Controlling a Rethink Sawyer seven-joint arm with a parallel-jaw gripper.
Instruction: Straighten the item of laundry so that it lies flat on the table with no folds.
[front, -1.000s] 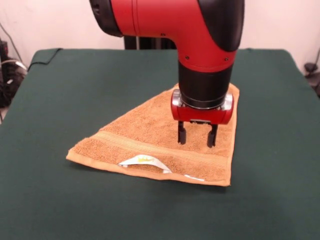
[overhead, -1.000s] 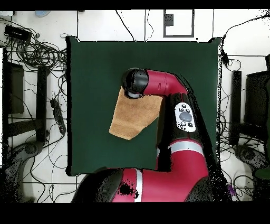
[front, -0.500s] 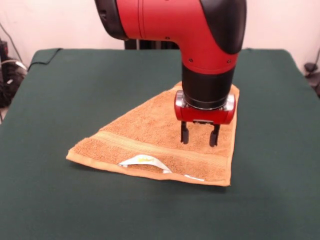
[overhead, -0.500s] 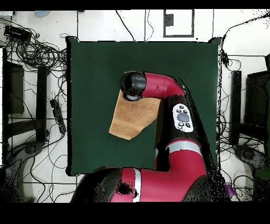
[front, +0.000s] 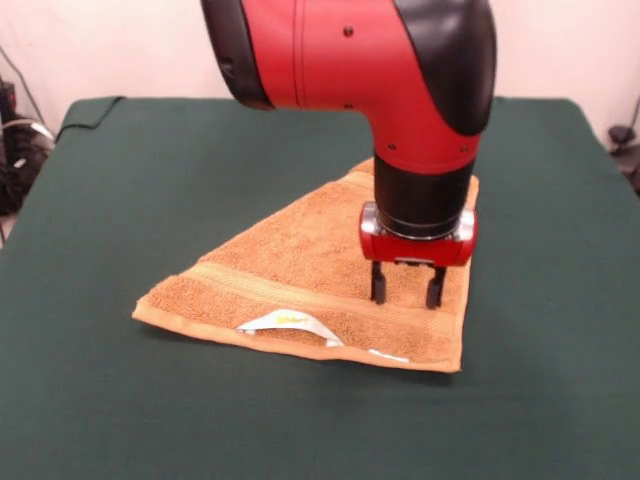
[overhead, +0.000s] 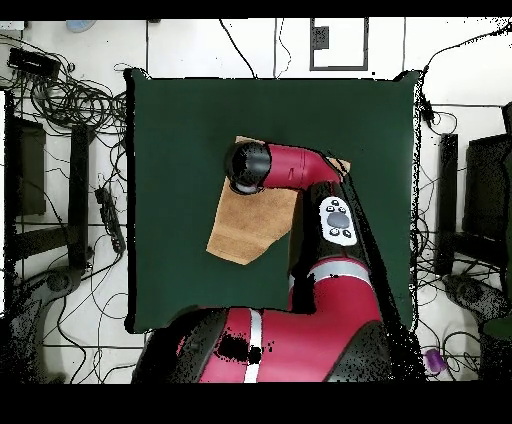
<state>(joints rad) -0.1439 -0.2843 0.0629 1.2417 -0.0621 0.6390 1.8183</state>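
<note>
Towel (front: 300, 270): we judge it unflattened, folded into a triangle on the counter (front: 120, 170), white label (front: 285, 322) exposed. Hand (front: 407, 292): spread, empty, over the towel's banded end.

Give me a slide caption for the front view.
Open gripper poised over folded orange towel on green table.

A small orange-tan terry towel (front: 330, 270) with a looped, nubby, matt pile; a flatter woven band (front: 300, 292) crosses it, and a smooth white fabric label (front: 288, 322) shows at its hem. It lies on a bench (front: 120, 190) covered in dark green matt cloth. Above, the robot arm (front: 380, 60) has glossy red and black plastic shells. Its fingers (front: 378, 285) are matt black.
</note>
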